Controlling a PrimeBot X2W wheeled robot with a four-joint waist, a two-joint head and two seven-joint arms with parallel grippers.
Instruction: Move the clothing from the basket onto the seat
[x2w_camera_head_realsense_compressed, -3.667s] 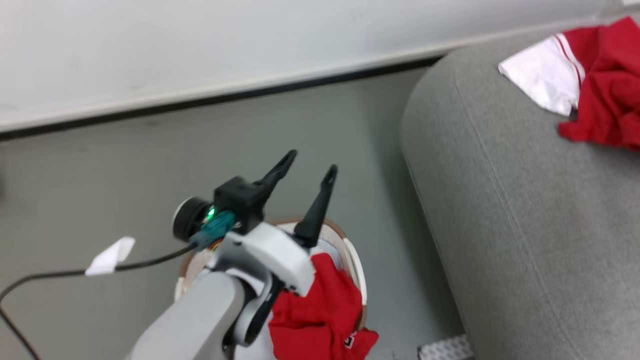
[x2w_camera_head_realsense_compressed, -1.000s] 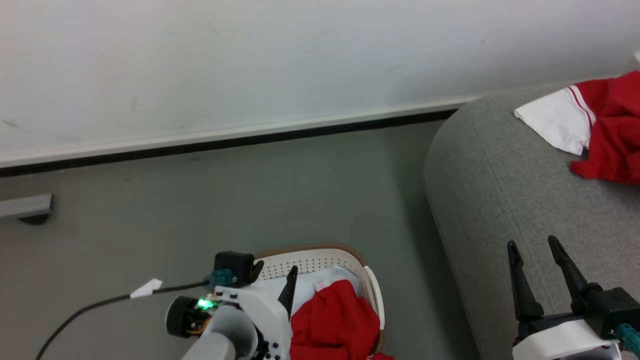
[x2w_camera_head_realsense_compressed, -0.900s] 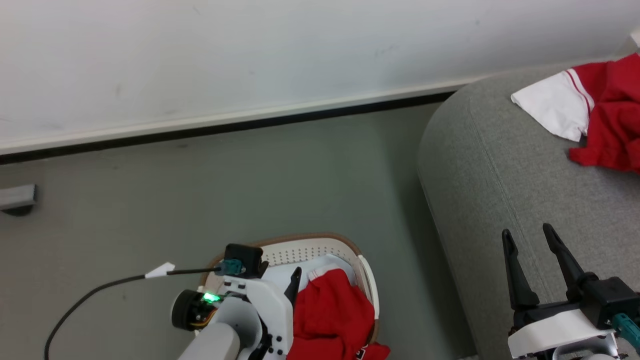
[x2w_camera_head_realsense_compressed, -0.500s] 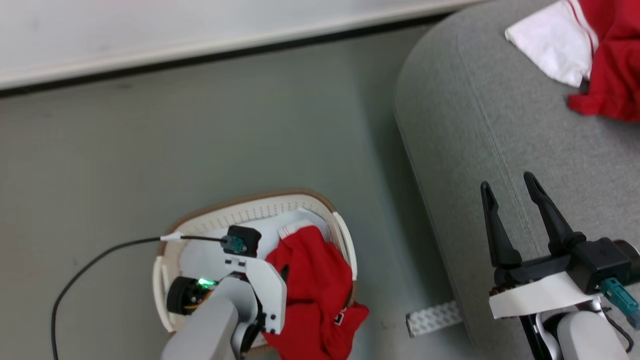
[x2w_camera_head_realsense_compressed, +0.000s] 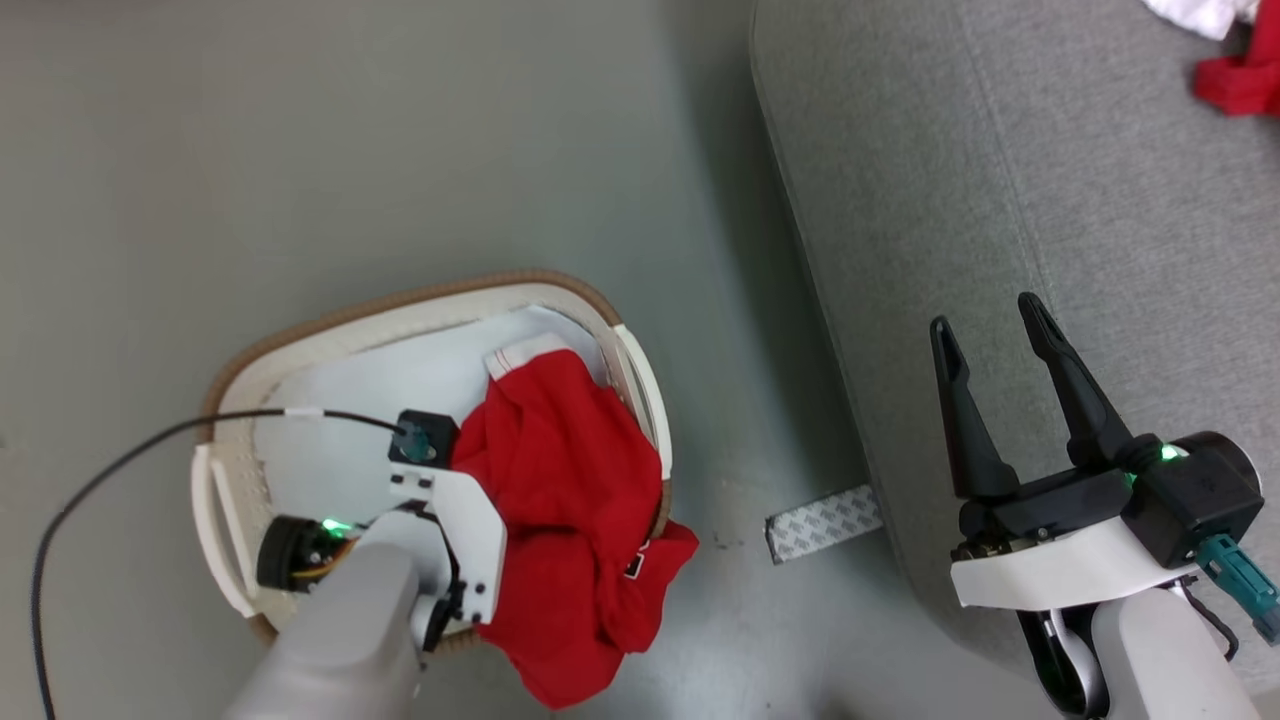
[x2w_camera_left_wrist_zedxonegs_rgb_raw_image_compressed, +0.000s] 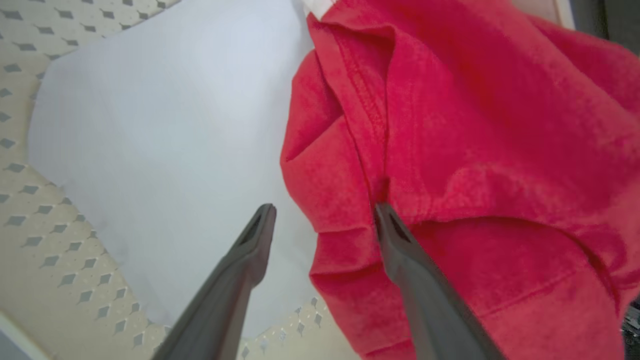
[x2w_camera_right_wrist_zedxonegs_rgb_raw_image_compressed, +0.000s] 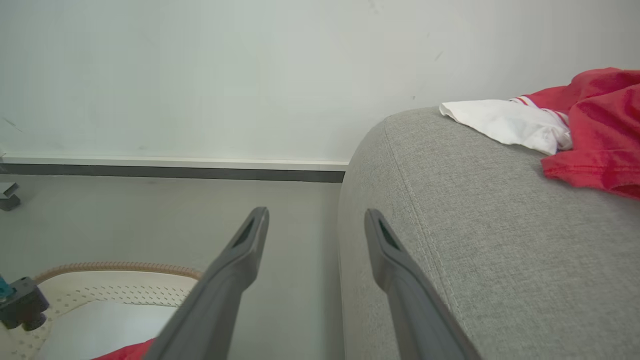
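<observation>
Floor: smooth grey-green floor (x2w_camera_head_realsense_compressed: 400, 150), with a patterned tape strip (x2w_camera_head_realsense_compressed: 822, 522) lying at the foot of the seat.
Room: the right wrist view shows a pale wall (x2w_camera_right_wrist_zedxonegs_rgb_raw_image_compressed: 200, 75) with a dark skirting (x2w_camera_right_wrist_zedxonegs_rgb_raw_image_compressed: 175, 172) along its base.
Seat: grey woven seat (x2w_camera_head_realsense_compressed: 1050, 200), to the right of the basket; a second garment (x2w_camera_right_wrist_zedxonegs_rgb_raw_image_compressed: 595, 130), red and white, lies on its far part.
Basket: basket (x2w_camera_head_realsense_compressed: 400, 310) stands on the floor near the seat, with a pale pad (x2w_camera_left_wrist_zedxonegs_rgb_raw_image_compressed: 150, 125) in its bottom.
Clothing: red clothing (x2w_camera_head_realsense_compressed: 560, 480) is heaped on the side of the basket toward the seat and spills over the near rim.
Left end effector: left end effector (x2w_camera_left_wrist_zedxonegs_rgb_raw_image_compressed: 324, 207) is down inside the basket with its fingers spread wide. One tip is at a fold of the clothing, the other is above the pad, and nothing is clamped between them.
Right end effector: right end effector (x2w_camera_head_realsense_compressed: 983, 310) is spread wide and empty, over the seat's edge.
Since earlier: the head camera has tipped downward. The left end effector, raised above the rim before, has sunk into the basket. The clothing lies much as it did.
</observation>
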